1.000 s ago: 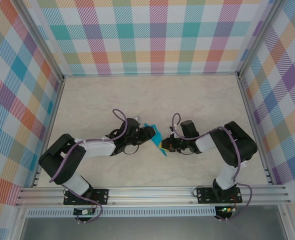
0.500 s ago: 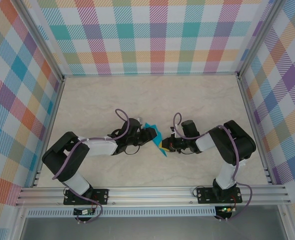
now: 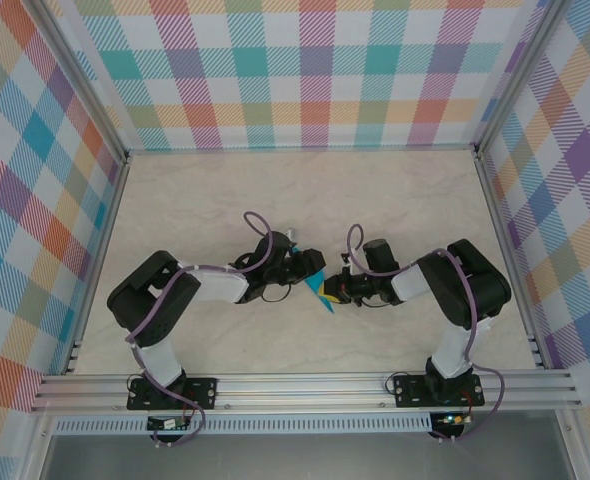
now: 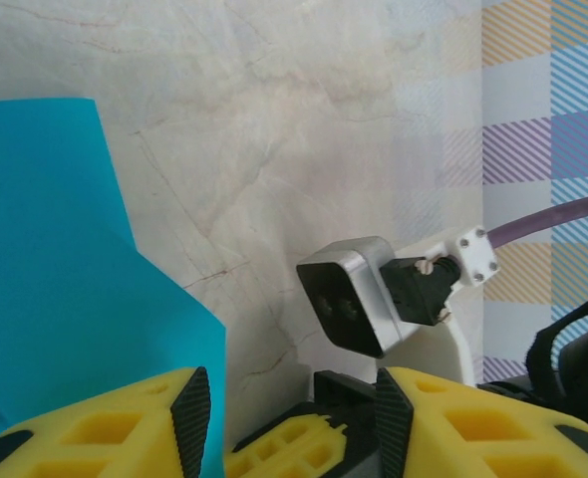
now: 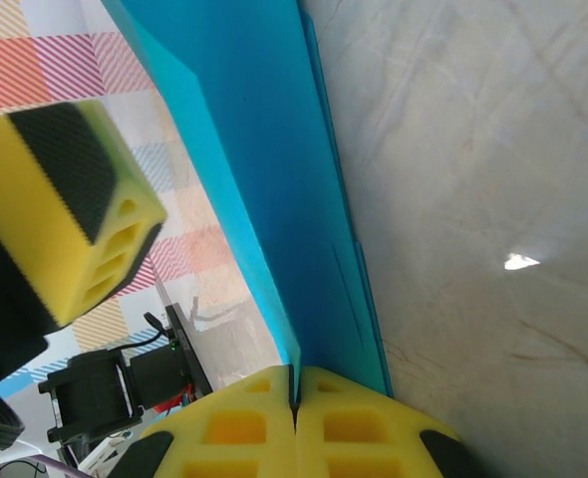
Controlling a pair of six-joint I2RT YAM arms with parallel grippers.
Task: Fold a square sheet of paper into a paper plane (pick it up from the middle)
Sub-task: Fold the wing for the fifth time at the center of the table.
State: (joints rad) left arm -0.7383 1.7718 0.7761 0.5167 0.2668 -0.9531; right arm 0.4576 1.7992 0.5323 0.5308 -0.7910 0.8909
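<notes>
1. The sheet of paper [image 3: 322, 300], teal-blue and creased narrower than a full square, sits between the two grippers. In the top view that is slightly toward 6 o'clock from the middle of the marbled surface [image 3: 275, 190]. Whether it touches the surface cannot be told.
2. The right gripper [image 3: 332, 291] comes in from the paper's 3 o'clock side. In its wrist view the yellow jaws [image 5: 296, 383] are pressed together with no gap, pinching the paper's edge. The sheet [image 5: 254, 149] rises from them toward 11 o'clock, and doubled layers show along its 3 o'clock edge.
3. The left gripper [image 3: 308, 272] comes in from the paper's 9 o'clock side. In its wrist view the jaws [image 4: 292, 388] stand wide apart and grip nothing. The paper [image 4: 55, 279] covers the 9 o'clock part of that view, and its lower corner runs down just beside the 7 o'clock jaw.
4. Between those spread jaws, at 6 o'clock, a yellow part of the right gripper shows. Above it is the right arm's silver wrist camera [image 4: 354, 299], with a purple cable [image 4: 553, 214] leading off toward 2 o'clock.
5. In the right wrist view one yellow-and-black finger [image 5: 65, 209] of the left gripper hangs at 9 o'clock. It is near the paper's face, with a strip of checked wall [image 5: 35, 40] visible between them.
</notes>
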